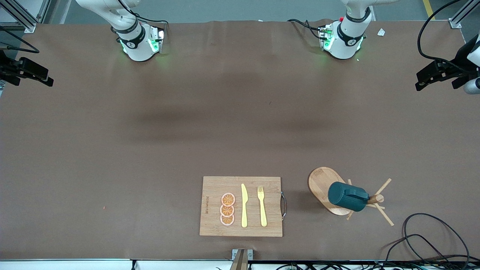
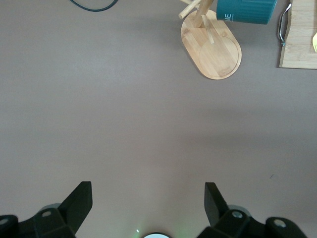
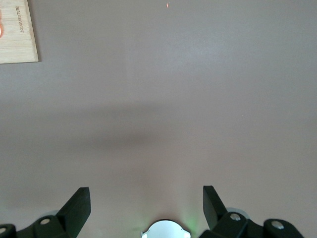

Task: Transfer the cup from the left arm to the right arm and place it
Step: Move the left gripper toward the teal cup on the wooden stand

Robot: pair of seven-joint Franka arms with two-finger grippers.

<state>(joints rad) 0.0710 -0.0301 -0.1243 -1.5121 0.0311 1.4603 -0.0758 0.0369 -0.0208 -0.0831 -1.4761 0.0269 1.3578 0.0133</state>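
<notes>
While cup hangs on wooden rack, left hand released, right hand released.

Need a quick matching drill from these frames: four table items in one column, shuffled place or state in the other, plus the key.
Items:
1. cup
2. knife
3. orange slices
4. left tool

States:
A. open, over bare table
B. stacked in a row on the cutting board, toward the right arm's end
C. hanging on the wooden mug rack
D. lying beside the fork

Pairs: 1-C, 2-D, 3-B, 4-A
</notes>
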